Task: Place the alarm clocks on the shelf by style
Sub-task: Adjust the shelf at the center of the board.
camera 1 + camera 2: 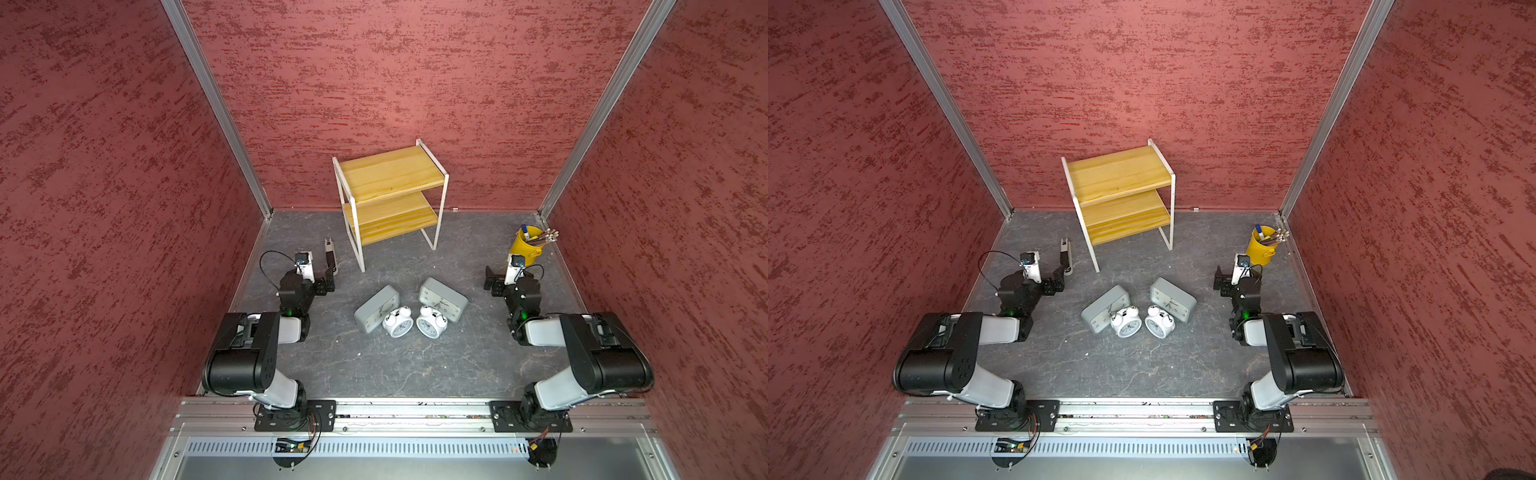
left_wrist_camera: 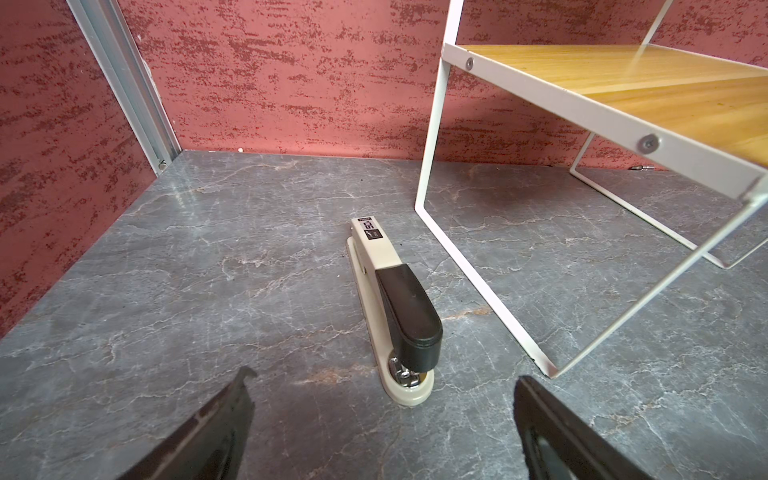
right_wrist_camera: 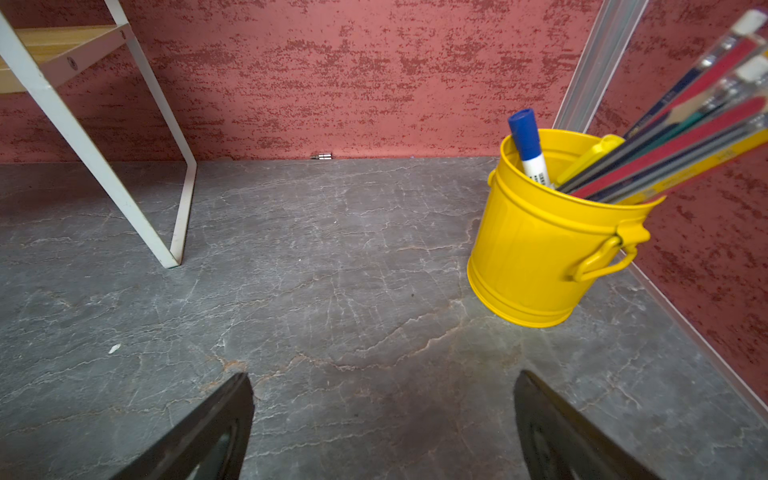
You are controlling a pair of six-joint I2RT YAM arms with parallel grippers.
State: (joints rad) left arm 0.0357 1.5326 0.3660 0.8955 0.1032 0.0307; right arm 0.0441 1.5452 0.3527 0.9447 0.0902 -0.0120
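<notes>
The four alarm clocks [image 1: 376, 309] huddle tightly dead centre; lifting one risks jostling or toppling its neighbours. At 10 and 2 o'clock, the left gripper [image 2: 384, 377] and right gripper [image 3: 382, 374] gape empty. At 12, the shelf [image 1: 390, 172] stands bare.

We see the shelf [image 1: 390, 174] with smooth wooden boards and a painted metal frame; the yellow cup [image 3: 540, 249] looks glossy metal.

A stapler [image 2: 395, 307] lies just ahead of the left gripper [image 2: 384, 374], with the shelf leg [image 2: 478, 284] inward. The right gripper [image 3: 383, 374] faces bare tabletop [image 3: 332, 270], with the pen cup [image 3: 540, 257] ahead-outward.
</notes>
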